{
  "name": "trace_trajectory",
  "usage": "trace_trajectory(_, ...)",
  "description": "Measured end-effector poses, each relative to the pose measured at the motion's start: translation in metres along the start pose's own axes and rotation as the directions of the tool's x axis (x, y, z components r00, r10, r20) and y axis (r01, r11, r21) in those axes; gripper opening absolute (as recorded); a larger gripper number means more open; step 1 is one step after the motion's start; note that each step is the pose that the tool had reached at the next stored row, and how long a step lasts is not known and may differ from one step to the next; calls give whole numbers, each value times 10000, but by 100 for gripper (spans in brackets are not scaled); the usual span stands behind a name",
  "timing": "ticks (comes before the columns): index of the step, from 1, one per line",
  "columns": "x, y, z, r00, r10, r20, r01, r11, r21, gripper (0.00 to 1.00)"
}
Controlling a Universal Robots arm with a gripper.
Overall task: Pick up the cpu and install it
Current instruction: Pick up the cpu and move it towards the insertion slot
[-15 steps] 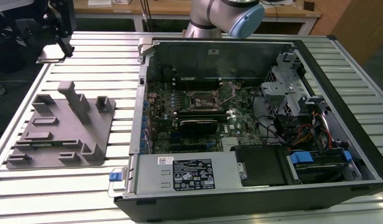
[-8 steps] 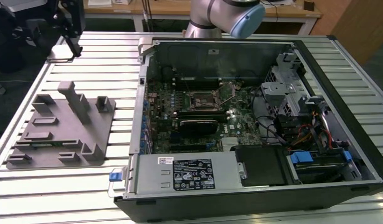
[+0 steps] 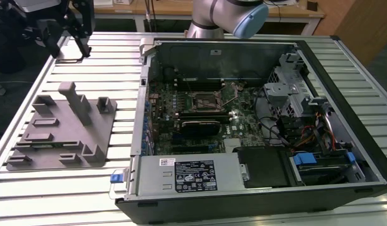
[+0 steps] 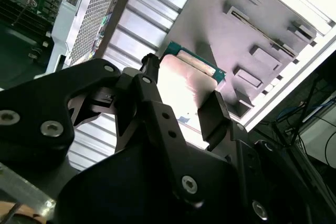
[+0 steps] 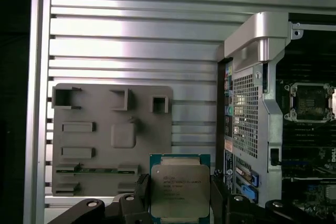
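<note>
Aloft, tool (image 5: pixel 179 199) clamped on cpu (image 5: pixel 180 184) (over slatted table (image 5: pixel 131 35)), grey fixture (image 5: pixel 113 135), open case (image 5: pixel 252 108) nearby.

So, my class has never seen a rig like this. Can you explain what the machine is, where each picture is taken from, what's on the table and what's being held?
The machine is a robot arm ending in a two-fingered gripper. The exterior view comes from a camera standing off the arm, looking down on a slatted metal table. On the table lie a grey holder tray and an open computer case, whose circuit board carries a square metal-framed socket. Both wrist views come from cameras riding on the arm beside the gripper. They show its fingers closed on the cpu, a small silver-topped chip. It is held near the tray, apart from the socket.
</note>
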State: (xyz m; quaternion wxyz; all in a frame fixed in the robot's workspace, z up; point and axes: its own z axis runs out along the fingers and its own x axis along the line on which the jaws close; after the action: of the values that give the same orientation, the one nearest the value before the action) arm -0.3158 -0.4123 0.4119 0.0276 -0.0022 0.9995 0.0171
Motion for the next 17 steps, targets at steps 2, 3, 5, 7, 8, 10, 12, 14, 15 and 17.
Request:
trace_trajectory(2,-40,0,2,10000,0,-1,0,10000,0,55)
trace_trajectory(3,-60,0,3,10000,0,-1,0,10000,1,55)
trace_trajectory(5,-102,0,5,10000,0,-1,0,10000,0,55)
trace_trajectory(7,-141,0,7,10000,1,-1,-1,10000,0,55)
trace_trajectory(8,-161,0,9,10000,0,0,0,10000,0,55)
trace_trajectory(10,-199,0,11,10000,0,0,0,10000,0,55)
trace_trajectory(12,-238,0,13,10000,0,-1,0,10000,0,55)
trace_trajectory(14,-272,0,15,10000,0,-1,0,10000,0,55)
trace_trajectory(15,-289,0,15,10000,-1,-1,1,10000,1,55)
trace_trajectory(17,-322,0,17,10000,0,-1,0,10000,1,55)
